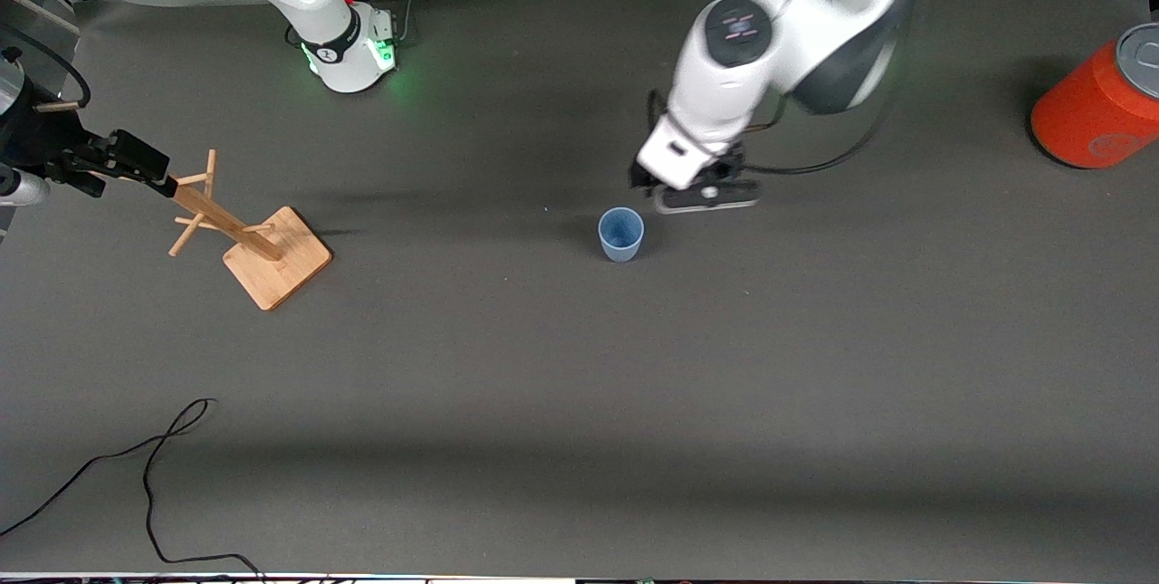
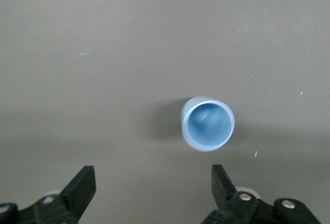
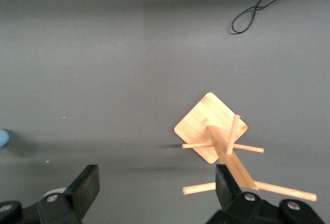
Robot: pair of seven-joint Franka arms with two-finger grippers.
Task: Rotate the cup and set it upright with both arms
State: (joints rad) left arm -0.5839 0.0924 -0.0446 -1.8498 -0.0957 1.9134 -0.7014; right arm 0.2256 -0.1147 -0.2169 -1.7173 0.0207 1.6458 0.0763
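cup (image 1: 621, 234) upright mid-table | rack (image 1: 258, 244) toward right arm's end | can (image 1: 1100, 104) toward left arm's end

Pale-blue cup (image 1: 621, 234), matte, a deeper blue inside with a whitish rim (image 2: 208, 124). Under it, plain dark grey table cover (image 1: 579, 385), unpatterned, with a few tiny pale specks near the cup. Toward the left arm's end from the cup: orange-red can (image 1: 1097, 109) with grey lid and a faint pale round mark on its side. Toward the right arm's end from the cup: light honey-toned wooden mug tree (image 1: 244, 235), square base and pegs alike (image 3: 216, 136). Nearer the front camera than the mug tree: thin black cable (image 1: 149, 475). White arms with dark grey bands; black left gripper (image 2: 149, 193); black right gripper (image 3: 154, 193); green glow at the right arm's base (image 1: 353, 59).
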